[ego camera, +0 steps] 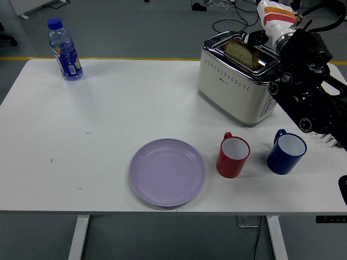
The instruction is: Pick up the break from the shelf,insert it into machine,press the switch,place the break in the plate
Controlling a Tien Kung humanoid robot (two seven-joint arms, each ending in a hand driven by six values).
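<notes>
Bread: seated low in toaster slot. My right hand: open, empty. Next: press lever squarely down.

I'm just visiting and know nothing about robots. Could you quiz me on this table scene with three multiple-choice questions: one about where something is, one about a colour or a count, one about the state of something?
1. Where is the water bottle?
A. at the table's far left corner
B. on the plate
C. between the two mugs

2. How many mugs stand on the table?
A. one
B. two
C. four

3. How does the slice of bread sit now?
A. flat on the plate
B. sunk in the toaster's slot, only its top showing
C. inside the red mug

Answers:
1. A: the bottle stands alone far left, away from the purple plate.
2. B: a red mug and a blue mug stand side by side, right of the plate.
3. B: the bread's top edge pokes out of the toaster, with the right hand just above it.
</notes>
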